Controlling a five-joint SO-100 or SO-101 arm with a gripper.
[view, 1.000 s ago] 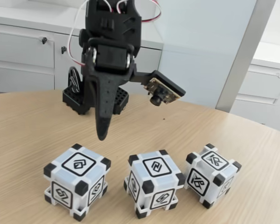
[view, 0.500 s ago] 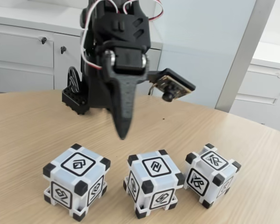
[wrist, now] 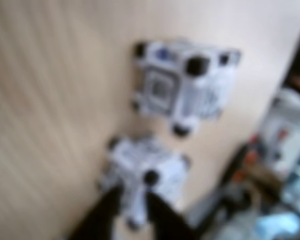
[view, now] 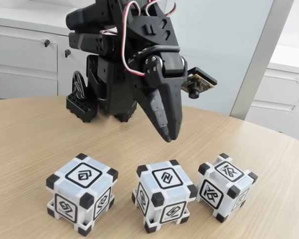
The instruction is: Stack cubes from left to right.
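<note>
Three white cubes with black corners stand in a row near the table's front edge in the fixed view: left cube (view: 82,199), middle cube (view: 164,194), right cube (view: 225,191). All three rest apart on the wood. My black gripper (view: 167,137) hangs in the air above and behind the middle cube, tilted, with its tip pointing down and to the right, holding nothing. The blurred wrist view has two cubes, one (wrist: 185,85) higher up and one (wrist: 145,170) just beyond my gripper (wrist: 132,192). The fingers there show a narrow gap.
The arm's black base (view: 102,99) stands behind the cubes on the round wooden table (view: 30,134). White cabinets (view: 25,59) and a pale wall lie beyond. The table edge curves away at the right (view: 289,149).
The gripper has swung to the right, from above the left cube to above and behind the middle cube, and has tilted. The cubes have not moved.
</note>
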